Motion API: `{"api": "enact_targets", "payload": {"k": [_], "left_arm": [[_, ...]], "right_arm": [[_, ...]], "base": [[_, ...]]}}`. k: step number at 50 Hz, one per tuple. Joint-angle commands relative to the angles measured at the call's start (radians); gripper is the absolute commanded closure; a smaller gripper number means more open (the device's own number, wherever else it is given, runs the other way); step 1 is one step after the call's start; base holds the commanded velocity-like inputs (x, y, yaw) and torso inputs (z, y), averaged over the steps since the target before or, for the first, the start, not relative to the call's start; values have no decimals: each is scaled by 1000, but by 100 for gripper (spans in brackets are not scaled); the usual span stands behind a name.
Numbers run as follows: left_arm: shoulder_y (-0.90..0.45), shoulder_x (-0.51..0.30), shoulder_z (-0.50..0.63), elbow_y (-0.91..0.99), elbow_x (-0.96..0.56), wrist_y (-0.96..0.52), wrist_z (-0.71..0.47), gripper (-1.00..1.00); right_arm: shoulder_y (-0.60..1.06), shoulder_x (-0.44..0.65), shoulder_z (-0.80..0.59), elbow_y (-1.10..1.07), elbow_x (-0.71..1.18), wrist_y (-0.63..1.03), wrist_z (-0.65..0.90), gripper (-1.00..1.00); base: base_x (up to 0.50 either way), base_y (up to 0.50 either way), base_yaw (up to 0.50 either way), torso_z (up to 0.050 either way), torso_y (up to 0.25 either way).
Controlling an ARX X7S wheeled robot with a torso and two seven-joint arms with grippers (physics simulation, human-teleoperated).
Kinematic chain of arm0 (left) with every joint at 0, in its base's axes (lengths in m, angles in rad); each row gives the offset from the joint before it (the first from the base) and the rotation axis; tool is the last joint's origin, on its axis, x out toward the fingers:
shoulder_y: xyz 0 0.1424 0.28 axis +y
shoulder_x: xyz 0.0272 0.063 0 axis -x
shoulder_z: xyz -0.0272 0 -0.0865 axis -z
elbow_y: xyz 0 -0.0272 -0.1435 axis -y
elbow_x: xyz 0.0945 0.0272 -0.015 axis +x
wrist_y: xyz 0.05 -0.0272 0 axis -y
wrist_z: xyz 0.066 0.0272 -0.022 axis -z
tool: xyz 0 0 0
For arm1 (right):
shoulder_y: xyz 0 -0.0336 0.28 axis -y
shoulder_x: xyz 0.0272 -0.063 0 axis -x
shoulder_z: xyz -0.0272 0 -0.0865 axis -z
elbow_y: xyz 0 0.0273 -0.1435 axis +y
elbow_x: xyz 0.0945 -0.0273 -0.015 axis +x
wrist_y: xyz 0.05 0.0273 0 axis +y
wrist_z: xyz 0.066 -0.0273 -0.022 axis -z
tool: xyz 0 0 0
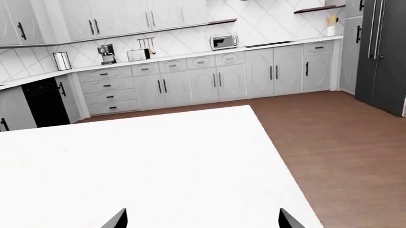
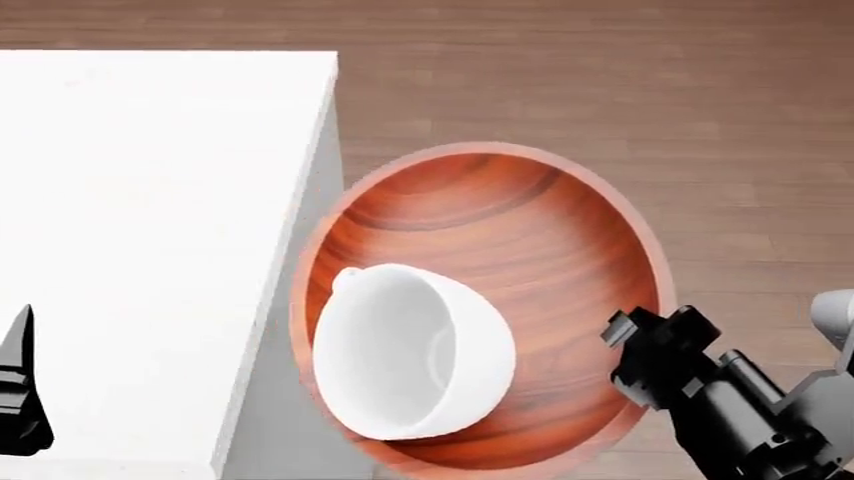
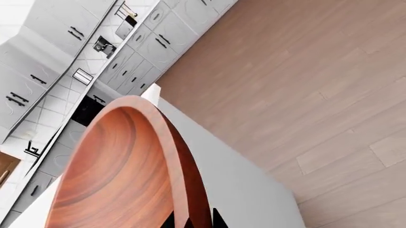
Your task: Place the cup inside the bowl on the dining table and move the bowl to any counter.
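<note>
Head view first: bowl (image 2: 534, 250) hangs in the air just off the dining table (image 2: 147, 200) edge, over the wood floor (image 2: 667, 80), its opening turned up toward the camera. Cup (image 2: 407, 355) lies on its side inside the bowl, mouth facing the camera, resting against the wall nearest the table. Right gripper (image 2: 638, 362) sits at the bowl's rim on the side away from the table, black fingers pinching that rim. Left gripper (image 2: 20, 400) shows only as a dark tip at the frame edge, over the tabletop, well apart from the bowl. So the right arm carries the load and the left is idle. Left wrist view: two dark fingertips (image 1: 117, 221) stand wide apart with bare white table between them, spread and holding nothing; beyond lies the counter (image 1: 190, 56) over grey cabinets (image 1: 209, 80), with a microwave (image 1: 224, 41) and coffee machine (image 1: 106, 53) on it, floor open between table and counter. Right wrist view: bowl rim runs edge-on straight out from the fingers, which close on it from both sides; table corner sits just behind the bowl. Judgement: the move to the counter turns on keeping the bowl level, since the loose cup could roll out.
</note>
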Motion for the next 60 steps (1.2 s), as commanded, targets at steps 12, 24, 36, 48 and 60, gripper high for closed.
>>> {"api": "enact_targets", "payload": {"k": [12, 24, 36, 48, 60], "left_arm": [[10, -8, -11, -2, -6, 25, 9, -100], [-2, -12, -8, -1, -15, 15, 6, -100], [-6, -8, 0, 3, -15, 14, -6, -100], [11, -6, 10, -14, -5, 41, -5, -100], [31, -14, -7, -20, -9, 56, 1, -100]], "right_arm": [[-5, 3, -6, 0, 4, -31, -40, 100], [-4, 12, -10, 2, 12, -37, -41, 100], [-2, 18, -12, -4, 26, -42, -34, 100], [-29, 16, -15, -25, -39, -90, -117, 100], [-40, 20, -23, -32, -57, -109, -147, 100]], "base": [[0, -500, 0, 0, 1], [0, -500, 0, 1, 1], [0, -500, 0, 0, 0], [153, -497, 0, 0, 1], [443, -269, 0, 0, 2]]}}
